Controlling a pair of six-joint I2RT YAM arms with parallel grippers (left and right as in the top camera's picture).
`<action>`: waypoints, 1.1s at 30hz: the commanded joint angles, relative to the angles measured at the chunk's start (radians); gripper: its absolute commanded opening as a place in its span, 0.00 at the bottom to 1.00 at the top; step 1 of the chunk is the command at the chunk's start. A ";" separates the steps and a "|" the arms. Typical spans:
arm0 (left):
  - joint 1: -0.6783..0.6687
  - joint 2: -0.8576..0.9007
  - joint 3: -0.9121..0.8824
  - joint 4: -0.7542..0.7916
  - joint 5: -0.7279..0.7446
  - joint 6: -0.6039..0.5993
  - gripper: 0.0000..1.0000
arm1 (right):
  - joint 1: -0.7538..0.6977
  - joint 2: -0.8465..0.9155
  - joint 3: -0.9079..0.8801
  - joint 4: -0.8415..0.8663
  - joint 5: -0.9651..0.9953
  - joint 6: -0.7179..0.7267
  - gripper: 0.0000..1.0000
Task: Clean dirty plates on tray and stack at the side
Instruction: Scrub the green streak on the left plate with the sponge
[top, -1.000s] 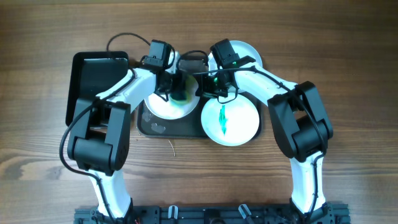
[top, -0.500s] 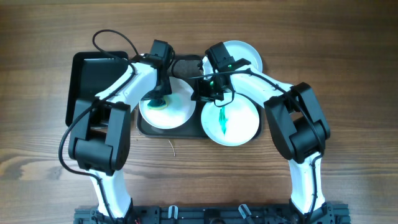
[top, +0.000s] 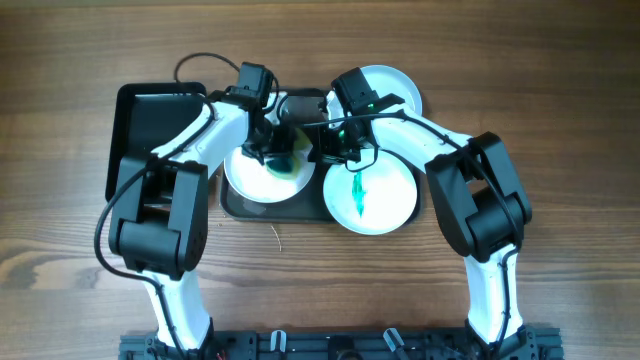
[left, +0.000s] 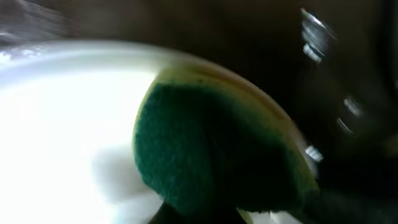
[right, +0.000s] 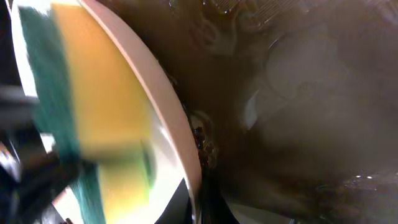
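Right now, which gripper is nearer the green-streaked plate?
Right. Right gripper sits by the streaked plate's upper-left rim; left gripper is farther left, over the neighbouring plate.

On the tray (top: 290, 208), the left plate (top: 250, 180) lies under the left gripper (top: 274, 150), which is clamped on a green sponge (top: 288, 160) at the plate's right part, while the right gripper (top: 335, 148) sits at that plate's right rim. A second plate (top: 388, 195) with a green streak overhangs the tray's front edge, a third plate (top: 395, 85) lies just beyond the tray's far right corner, and a black tub (top: 150, 125) stands just left of the tray.
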 joint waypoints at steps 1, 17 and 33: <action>0.005 0.031 -0.014 -0.012 -0.572 -0.330 0.04 | -0.010 0.028 -0.017 -0.003 0.017 0.007 0.04; 0.000 0.031 -0.014 -0.294 -0.018 -0.058 0.04 | -0.010 0.028 -0.017 -0.002 0.021 0.008 0.04; 0.021 0.031 -0.014 -0.107 -0.249 -0.221 0.04 | -0.010 0.028 -0.017 -0.003 0.021 0.008 0.04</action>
